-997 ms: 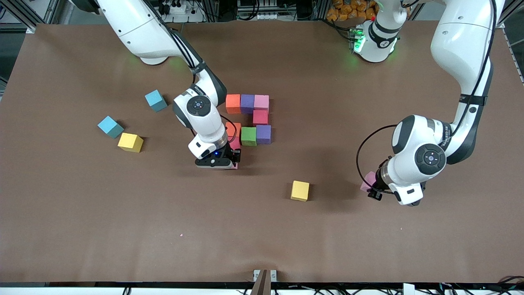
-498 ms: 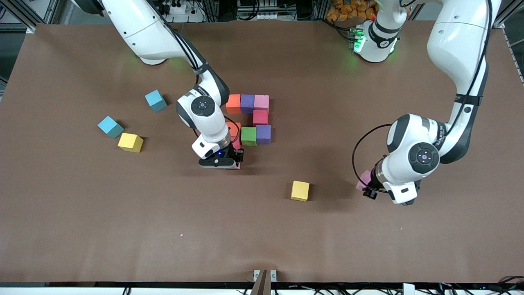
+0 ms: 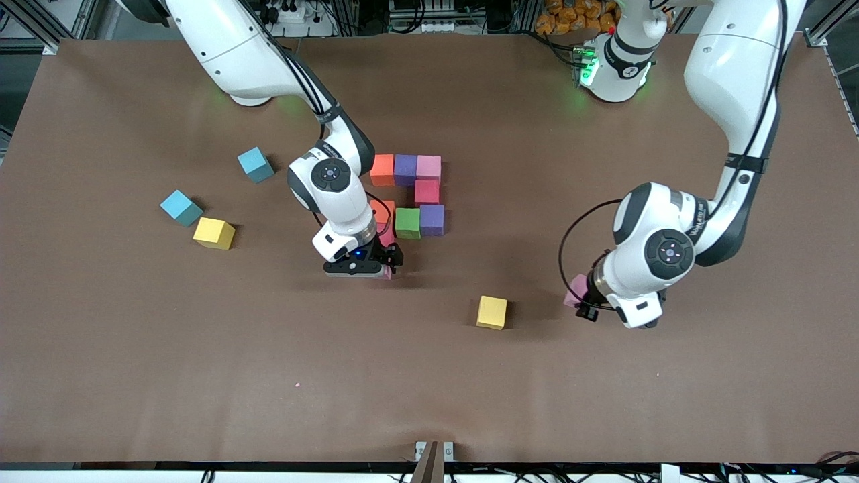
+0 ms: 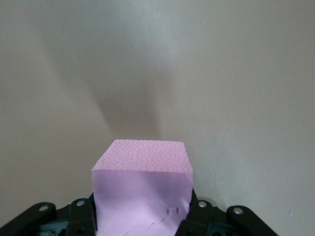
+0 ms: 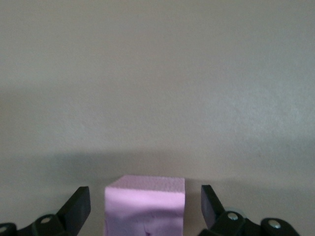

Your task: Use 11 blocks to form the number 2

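Observation:
Several blocks stand as a partial number 2 (image 3: 407, 194) at mid-table: an orange (image 3: 382, 170), purple (image 3: 405, 169) and pink row, a red block (image 3: 427, 192), then an orange, green (image 3: 407, 223) and purple row. My right gripper (image 3: 388, 263) (image 5: 145, 204) stands open around a pink block (image 3: 385, 273) (image 5: 144, 206) on the table at the figure's nearest corner, with a gap on each side. My left gripper (image 3: 582, 305) (image 4: 140, 219) is shut on another pink block (image 3: 574, 292) (image 4: 142, 187), above the table beside a yellow block (image 3: 492, 312).
A second yellow block (image 3: 214, 233) and two light-blue cubes (image 3: 256, 164) (image 3: 180, 207) lie toward the right arm's end of the table. The right arm's wrist hides part of the figure's orange and red blocks.
The right gripper has opened and let go of its pink block on the table. The left arm has carried its pink block toward the yellow block at mid-table.

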{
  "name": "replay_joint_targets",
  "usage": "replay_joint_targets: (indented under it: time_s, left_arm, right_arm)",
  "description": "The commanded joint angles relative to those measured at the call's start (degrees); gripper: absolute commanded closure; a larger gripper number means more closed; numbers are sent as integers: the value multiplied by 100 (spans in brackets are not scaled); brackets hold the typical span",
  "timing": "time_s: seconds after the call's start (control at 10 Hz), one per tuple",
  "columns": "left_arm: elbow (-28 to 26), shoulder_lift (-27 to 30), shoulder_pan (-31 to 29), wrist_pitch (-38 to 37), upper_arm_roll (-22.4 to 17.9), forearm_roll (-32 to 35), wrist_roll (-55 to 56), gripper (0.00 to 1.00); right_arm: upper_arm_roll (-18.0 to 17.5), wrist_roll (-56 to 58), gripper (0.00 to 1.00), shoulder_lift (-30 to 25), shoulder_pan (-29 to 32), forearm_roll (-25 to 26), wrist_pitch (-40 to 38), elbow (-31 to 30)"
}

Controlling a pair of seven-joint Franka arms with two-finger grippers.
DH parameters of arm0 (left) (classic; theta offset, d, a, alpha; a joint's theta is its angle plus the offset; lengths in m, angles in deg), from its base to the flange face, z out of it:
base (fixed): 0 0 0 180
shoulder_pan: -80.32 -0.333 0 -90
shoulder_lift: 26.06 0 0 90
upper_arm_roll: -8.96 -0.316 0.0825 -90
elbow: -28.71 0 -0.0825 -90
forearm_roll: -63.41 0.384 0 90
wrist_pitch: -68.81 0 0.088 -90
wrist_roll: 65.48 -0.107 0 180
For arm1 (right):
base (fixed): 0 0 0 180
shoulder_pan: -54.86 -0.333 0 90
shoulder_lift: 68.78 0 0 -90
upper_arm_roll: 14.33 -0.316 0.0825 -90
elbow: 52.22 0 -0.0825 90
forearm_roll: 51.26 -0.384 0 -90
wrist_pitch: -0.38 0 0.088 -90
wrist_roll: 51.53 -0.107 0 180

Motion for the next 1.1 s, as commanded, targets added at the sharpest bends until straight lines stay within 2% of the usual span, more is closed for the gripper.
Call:
replay_joint_targets:
  time_s: [0.0,0.2,0.4,0.7,0.9,1.0]
  left_arm:
    - [165,-19,319,-69,-51,-320,775,90]
    - [470,-185,704,-69,-51,-321,1855,90]
    - [936,-562,1336,-78,-216,-286,3006,89]
    - [1717,-1142,2268,-34,-533,-312,3914,90]
    - [2377,-1695,2935,176,-831,-321,4363,90]
    - [2449,-1829,3295,386,-1042,-321,4487,90]
  right_arm:
    - [37,-85,0,-416,58,81,-326,40]
    - [20,-76,0,-916,154,64,-749,-4]
    - [2,-76,0,-1548,382,55,-1082,-232]
    - [-182,116,0,-2525,873,55,-2398,-285]
    - [-559,1403,0,-3000,1610,20,-3173,-285]
    - [-665,1879,0,-3228,1988,-120,-3419,-285]
